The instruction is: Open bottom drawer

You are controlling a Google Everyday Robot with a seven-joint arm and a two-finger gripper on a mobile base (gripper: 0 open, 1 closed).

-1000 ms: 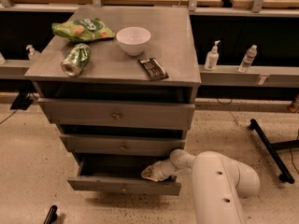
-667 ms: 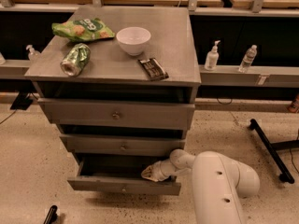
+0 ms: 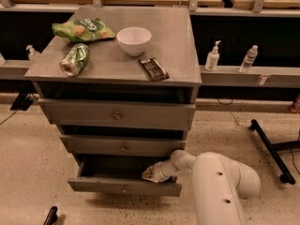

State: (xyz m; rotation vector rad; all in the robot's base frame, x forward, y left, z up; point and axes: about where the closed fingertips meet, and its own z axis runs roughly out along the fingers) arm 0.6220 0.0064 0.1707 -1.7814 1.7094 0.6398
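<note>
The bottom drawer (image 3: 124,186) is the lowest, slimmest grey front of the cabinet (image 3: 117,114). It stands pulled out a little, showing a dark gap behind its front panel, with a small round knob (image 3: 123,189) at its centre. My gripper (image 3: 152,173) reaches from the right over the drawer's right end, just behind the front panel. The white arm (image 3: 218,186) comes in from the lower right.
On the cabinet top lie a green chip bag (image 3: 83,30), a crushed green can (image 3: 74,59), a white bowl (image 3: 134,40) and a dark snack bar (image 3: 153,69). Two bottles (image 3: 213,57) (image 3: 248,59) stand on the ledge at right. A black stand leg (image 3: 271,149) crosses the floor.
</note>
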